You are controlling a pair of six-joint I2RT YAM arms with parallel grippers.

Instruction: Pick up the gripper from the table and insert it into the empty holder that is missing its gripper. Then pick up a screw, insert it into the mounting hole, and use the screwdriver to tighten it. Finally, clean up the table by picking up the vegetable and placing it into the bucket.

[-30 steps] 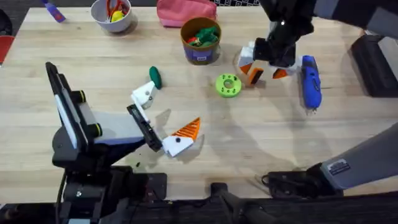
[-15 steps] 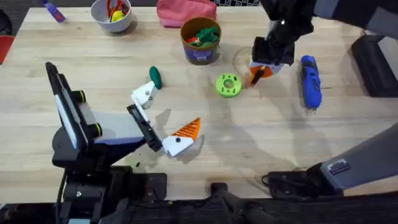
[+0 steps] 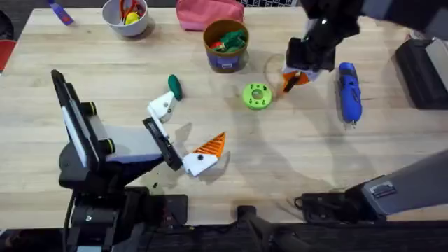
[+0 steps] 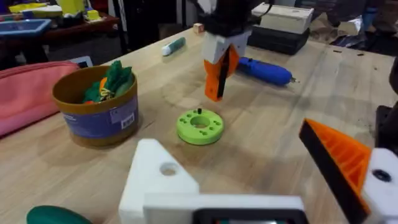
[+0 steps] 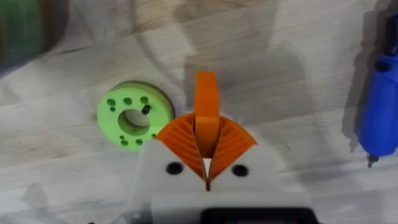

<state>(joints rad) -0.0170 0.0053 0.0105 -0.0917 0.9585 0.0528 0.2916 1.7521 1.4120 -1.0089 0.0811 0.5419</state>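
Overhead first: our right gripper (image 3: pixel 299 75) sits over the far right of the table (image 3: pixel 280 161), fingers clamped on the orange gripper (image 3: pixel 295 80). We'd guess it's held up off the wood so it can be carried to the empty holder. That's the white mount (image 3: pixel 162 106) on our left gripper (image 3: pixel 183 136), mid-left, fingers wide apart; its other side already carries an orange ribbed finger (image 3: pixel 211 145). Between the two there's open wood, with only the green disc (image 3: pixel 257 96) close to the path. The blue screwdriver (image 3: pixel 349 92) lies just right of the carried part, the bucket (image 3: pixel 226 45) to the far left of it, and the cucumber (image 3: pixel 174 87) next to the white mount.

Left wrist view: the orange gripper (image 4: pixel 219 70) hangs point down, apparently clear of the table, beyond the green disc (image 4: pixel 199 125). The bare mount (image 4: pixel 157 180) with its mounting hole (image 4: pixel 168 168) faces up, so there's room to drop in from above, we think. The bucket (image 4: pixel 99 112) is already stuffed with toy veg.

Right wrist view: the ribbed pads (image 5: pixel 176 138) squeeze the orange gripper (image 5: pixel 206 112) edge-on. The green disc (image 5: pixel 133 114) sits just beside it and the screwdriver (image 5: pixel 378 112) is at the edge.
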